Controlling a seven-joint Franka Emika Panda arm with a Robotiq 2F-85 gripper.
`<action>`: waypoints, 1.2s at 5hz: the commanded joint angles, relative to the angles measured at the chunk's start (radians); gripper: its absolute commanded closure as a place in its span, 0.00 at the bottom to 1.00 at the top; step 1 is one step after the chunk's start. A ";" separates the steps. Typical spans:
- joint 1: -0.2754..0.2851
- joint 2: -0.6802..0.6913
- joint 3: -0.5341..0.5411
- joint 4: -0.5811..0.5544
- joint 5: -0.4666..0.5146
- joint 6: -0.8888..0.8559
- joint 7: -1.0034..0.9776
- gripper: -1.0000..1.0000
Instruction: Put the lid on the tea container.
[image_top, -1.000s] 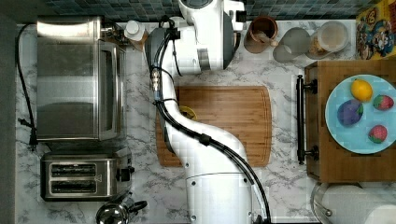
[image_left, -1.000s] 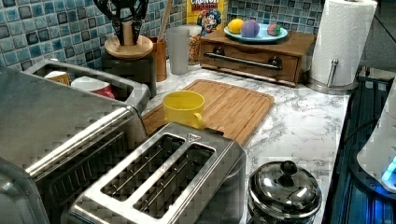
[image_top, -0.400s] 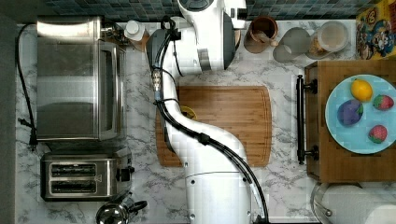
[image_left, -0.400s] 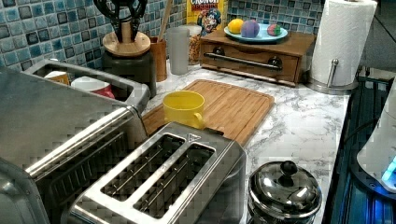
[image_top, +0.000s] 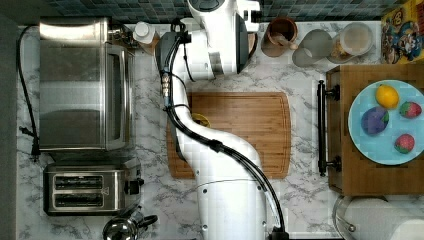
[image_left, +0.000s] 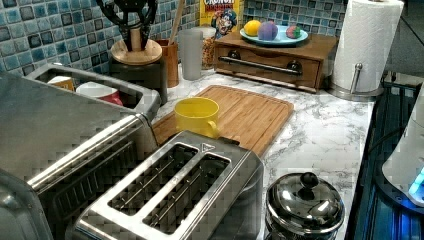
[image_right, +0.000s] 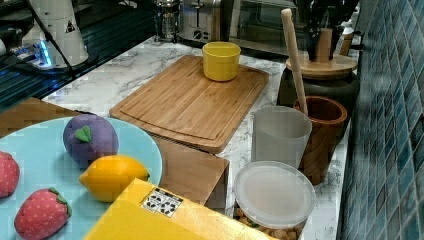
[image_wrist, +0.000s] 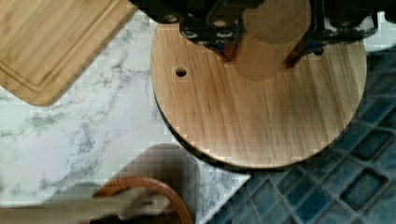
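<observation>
The yellow cardboard cereal box (image_left: 220, 16) against the blue tiled wall shows red letters partly readable as "CRUN" in the left view; no other text is legible.

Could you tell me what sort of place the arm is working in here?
It looks like a kitchen counter, possibly a mock-up. A toaster and a toaster oven stand on the marble worktop, a bamboo cutting board lies in the middle, and blue tiles back the counter.

Overhead top view; low, opposed left and right views sharing the cutting board (image_left: 235, 112); downward wrist close-up.
</observation>
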 joint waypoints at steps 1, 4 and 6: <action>0.024 0.004 -0.003 0.213 0.004 -0.093 0.040 0.00; 0.026 -0.026 -0.011 0.155 -0.017 -0.079 0.041 0.00; 0.033 -0.026 -0.023 0.155 -0.009 -0.078 0.038 0.00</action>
